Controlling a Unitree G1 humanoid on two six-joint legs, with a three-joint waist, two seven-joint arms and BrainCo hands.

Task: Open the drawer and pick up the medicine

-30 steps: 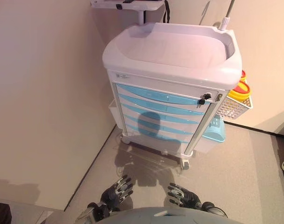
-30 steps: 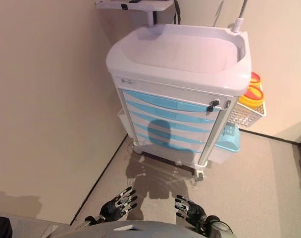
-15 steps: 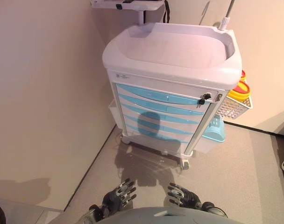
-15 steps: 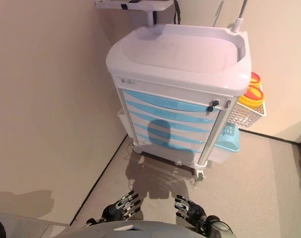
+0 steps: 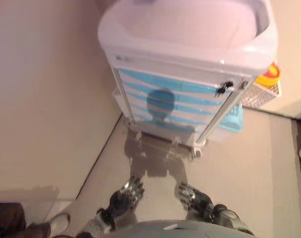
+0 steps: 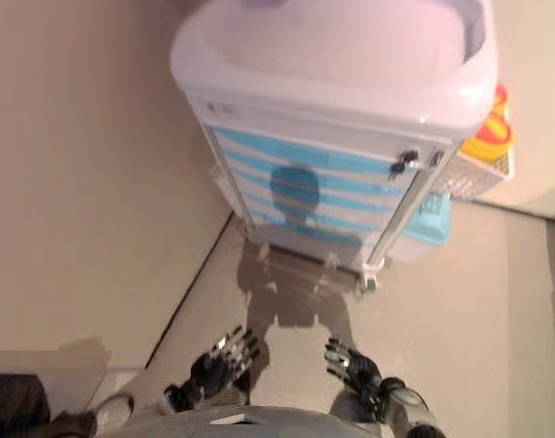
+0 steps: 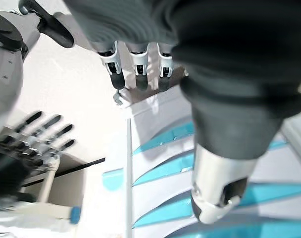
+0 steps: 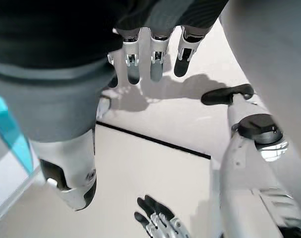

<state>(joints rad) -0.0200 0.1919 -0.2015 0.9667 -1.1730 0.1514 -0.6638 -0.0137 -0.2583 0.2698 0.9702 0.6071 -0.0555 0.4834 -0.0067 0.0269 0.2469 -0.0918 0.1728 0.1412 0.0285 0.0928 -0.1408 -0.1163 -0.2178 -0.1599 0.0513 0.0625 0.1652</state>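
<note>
A white medical cart [image 5: 190, 52] stands against the wall ahead. Its stack of blue drawers [image 5: 163, 101] is shut, with a key lock [image 5: 224, 88] at the top right of the drawer front. The drawers also show in the left wrist view [image 7: 160, 171]. No medicine is in sight. My left hand [image 5: 125, 194] and right hand [image 5: 192, 195] hang low over the floor, well short of the cart. Both are open and empty, with fingers straight in the left wrist view [image 7: 136, 69] and the right wrist view [image 8: 151, 55].
A white wire basket [image 5: 262, 94] with a yellow container [image 5: 269, 74] hangs on the cart's right side, above a blue bin [image 5: 234, 119]. A beige wall [image 5: 41, 99] runs along the left. A person's shoe [image 5: 57, 222] shows at the lower left.
The camera has tipped down and moved closer, so the cart looks larger and its top is cut off. A shoe has come into view. Both hands stay low and open.
</note>
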